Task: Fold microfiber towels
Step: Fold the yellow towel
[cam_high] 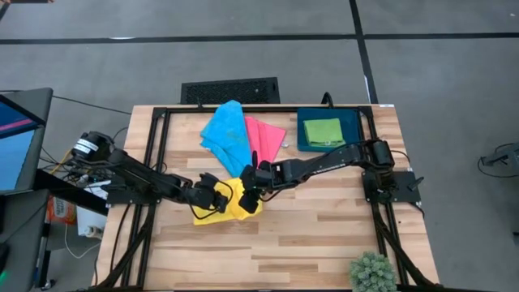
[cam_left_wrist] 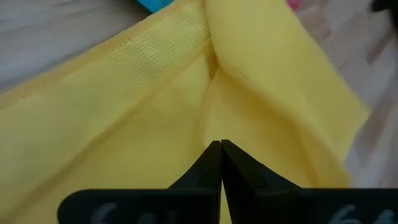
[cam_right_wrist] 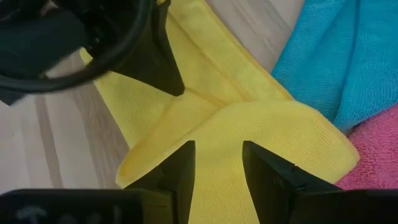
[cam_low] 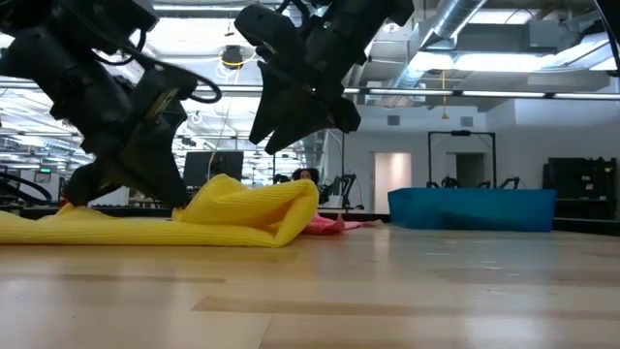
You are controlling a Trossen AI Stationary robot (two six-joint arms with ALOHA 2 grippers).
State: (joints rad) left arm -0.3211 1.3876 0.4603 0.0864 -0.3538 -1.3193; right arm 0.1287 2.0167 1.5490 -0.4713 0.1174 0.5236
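Observation:
The yellow towel [cam_high: 212, 214] lies crumpled on the table's middle, its right part humped up in a fold [cam_low: 262, 208]. My left gripper [cam_left_wrist: 221, 146] is shut, with its tips down on the towel. My right gripper [cam_right_wrist: 217, 149] is open and empty, hovering just above the towel's right part [cam_low: 300, 126]. The sky-blue towel [cam_high: 227, 130] and the pink towel [cam_high: 266, 138] lie loose farther back. The green towel [cam_high: 322, 130] lies folded on the dark blue tray [cam_high: 353, 122]. My left gripper has its shut fingertips on the yellow towel's middle [cam_left_wrist: 214, 127], coming slanting down from the table's left. Creases in the cloth run to the tips [cam_right_wrist: 186, 102]. One layer or several, I cannot tell. The towel lies on the table, slack.
A potted plant [cam_high: 373, 272] stands at the near right corner. Bare wooden tabletop [cam_high: 324, 227] lies in front of and to the right of the yellow towel. A black frame runs along the table's edges.

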